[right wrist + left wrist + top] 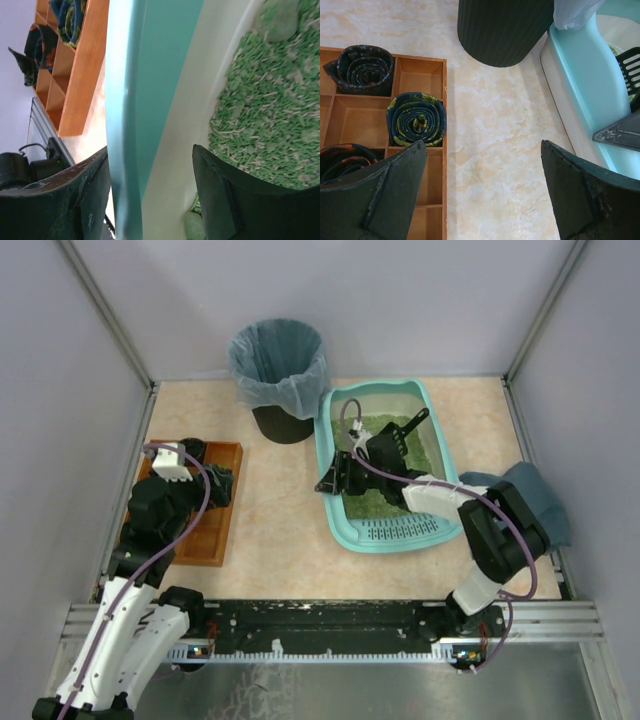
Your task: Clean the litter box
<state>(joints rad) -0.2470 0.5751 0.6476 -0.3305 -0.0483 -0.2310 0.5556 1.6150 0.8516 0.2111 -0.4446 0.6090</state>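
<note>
The teal litter box (400,530) lies right of centre, with green litter (385,502) and a black scoop (400,435) inside. My right gripper (335,480) straddles its left wall. In the right wrist view the gripper (150,160) has one finger outside against the teal rim (125,100) and the other inside against the white inner face, beside the litter (260,110) and pale green clumps (277,20). My left gripper (482,150) hangs open over the right edge of the wooden tray (420,75), holding nothing.
A black bin with a blue-grey bag (278,370) stands behind the box's left corner. The wooden tray (215,530) on the left holds rolled fabrics (416,119). A blue-grey cloth (530,495) lies at the right edge. Walls close in the table.
</note>
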